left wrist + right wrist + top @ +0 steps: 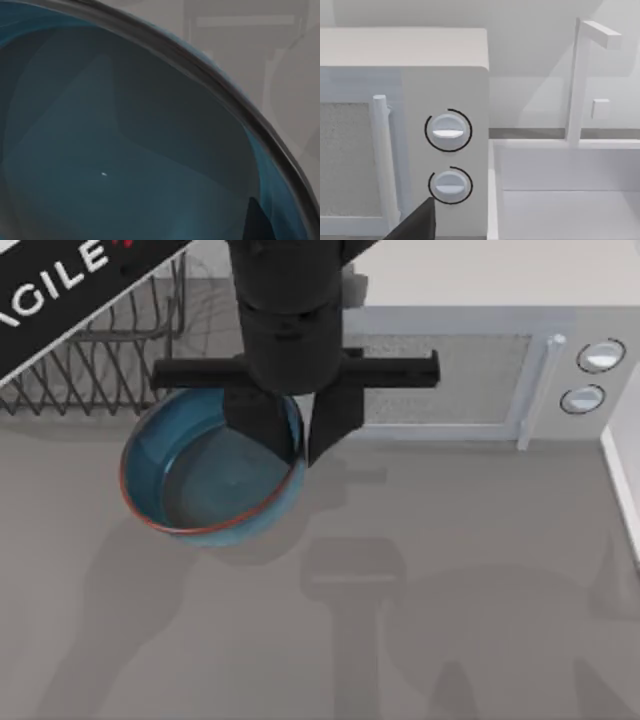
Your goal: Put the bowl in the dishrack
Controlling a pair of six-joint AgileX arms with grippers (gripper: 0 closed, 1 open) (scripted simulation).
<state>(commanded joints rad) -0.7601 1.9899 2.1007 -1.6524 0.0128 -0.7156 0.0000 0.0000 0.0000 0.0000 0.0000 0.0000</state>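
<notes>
In the top view, the left gripper sits left of centre in the upper part of the frame, its fingers clamped over the right rim of the bowl. The bowl is just below the dishrack in the upper-left corner, with the microwave to its right.

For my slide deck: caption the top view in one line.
Left gripper straddles the teal bowl's rim, dishrack behind, microwave alongside.

Left arm matte black, white AGILE lettering.
</notes>
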